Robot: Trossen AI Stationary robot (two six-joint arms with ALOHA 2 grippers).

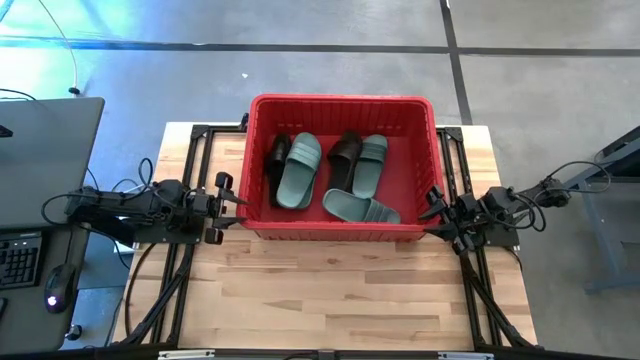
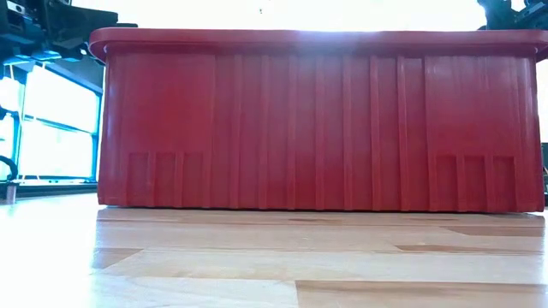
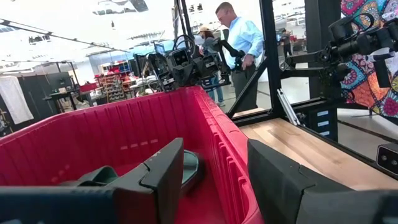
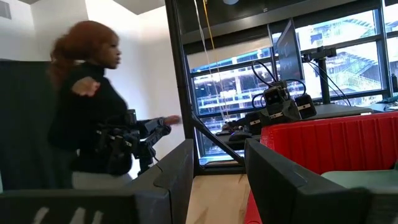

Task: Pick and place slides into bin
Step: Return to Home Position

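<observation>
Left gripper (image 1: 236, 200) and right gripper (image 1: 432, 205) are held empty, jaws apart, outside opposite ends of the bin (image 1: 340, 99), since the slides (image 1: 299, 170) are judged already stowed inside.

This is a robotics lab inside a big open workshop hall. A wooden desk (image 1: 330, 300) with a black metal frame (image 3: 268, 56) and a robot arm (image 1: 140, 205) at each side stands on bare concrete floor (image 1: 330, 70) marked with tape lines. A keyboard (image 1: 18, 262) and mouse (image 1: 58, 287) sit beside it. Beyond are tall windows (image 4: 230, 87), stocked shelves (image 3: 115, 87) and a person (image 3: 242, 43) standing.
</observation>
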